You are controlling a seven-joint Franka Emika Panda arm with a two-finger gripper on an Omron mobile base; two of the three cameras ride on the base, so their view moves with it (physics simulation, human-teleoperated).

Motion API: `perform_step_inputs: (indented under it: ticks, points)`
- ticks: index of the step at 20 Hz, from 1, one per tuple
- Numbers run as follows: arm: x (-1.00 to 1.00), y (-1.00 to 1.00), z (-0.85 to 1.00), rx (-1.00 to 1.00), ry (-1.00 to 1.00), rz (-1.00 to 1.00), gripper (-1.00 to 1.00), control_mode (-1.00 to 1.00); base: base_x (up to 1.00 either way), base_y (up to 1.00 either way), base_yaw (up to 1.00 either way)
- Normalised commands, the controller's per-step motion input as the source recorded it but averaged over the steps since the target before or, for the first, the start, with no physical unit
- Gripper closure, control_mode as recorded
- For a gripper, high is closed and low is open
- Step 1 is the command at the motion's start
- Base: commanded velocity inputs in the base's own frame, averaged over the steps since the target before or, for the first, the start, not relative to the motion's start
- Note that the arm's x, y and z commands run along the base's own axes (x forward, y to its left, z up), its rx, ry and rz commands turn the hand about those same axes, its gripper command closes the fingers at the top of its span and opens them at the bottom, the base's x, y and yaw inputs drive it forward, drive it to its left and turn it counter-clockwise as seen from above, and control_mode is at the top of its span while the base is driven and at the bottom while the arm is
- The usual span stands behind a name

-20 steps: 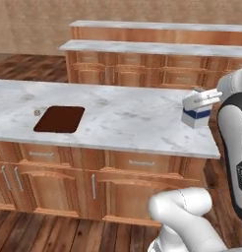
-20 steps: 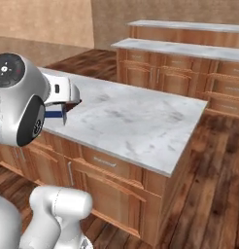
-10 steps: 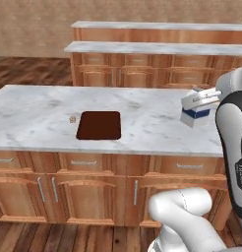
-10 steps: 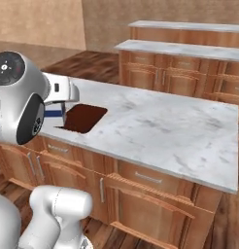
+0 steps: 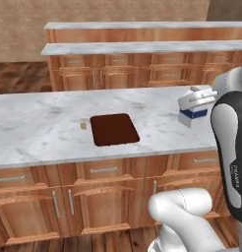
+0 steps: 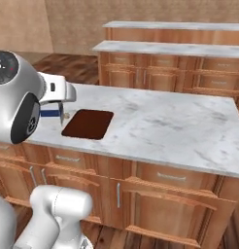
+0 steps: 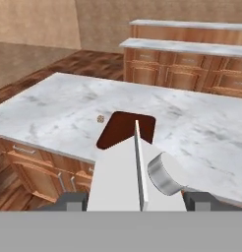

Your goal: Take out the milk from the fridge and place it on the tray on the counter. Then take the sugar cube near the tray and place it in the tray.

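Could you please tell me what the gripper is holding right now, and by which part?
The gripper holds the milk, clamped by its two opposite side walls, above the counter.

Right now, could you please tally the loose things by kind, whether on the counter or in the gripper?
Milk carton, held in the gripper: 1
Dark brown tray on the counter: 1
Sugar cube beside the tray: 1
Total: 3

Veined marble counter (image 5: 39,128); wooden cabinets (image 5: 93,197).
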Motion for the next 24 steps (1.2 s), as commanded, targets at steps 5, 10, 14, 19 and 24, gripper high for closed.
perform_step_inputs:
  ticks: [5,10,14,19,24]
  points:
    - [0.0,0.0,0.0,0.0,0.0,0.0,1.0,1.0,0.18,0.01,-0.2]
    - [0.0,0.0,0.0,0.0,0.0,0.0,1.0,1.0,0.54,0.4,-0.17]
    - [0.0,0.0,0.0,0.0,0.0,0.0,1.0,1.0,0.43,1.0,-0.23]
    - [0.0,0.0,0.0,0.0,0.0,0.0,1.0,1.0,0.34,0.45,-0.14]
    - [0.0,0.0,0.0,0.0,0.0,0.0,1.0,1.0,0.06,-0.21,0.0]
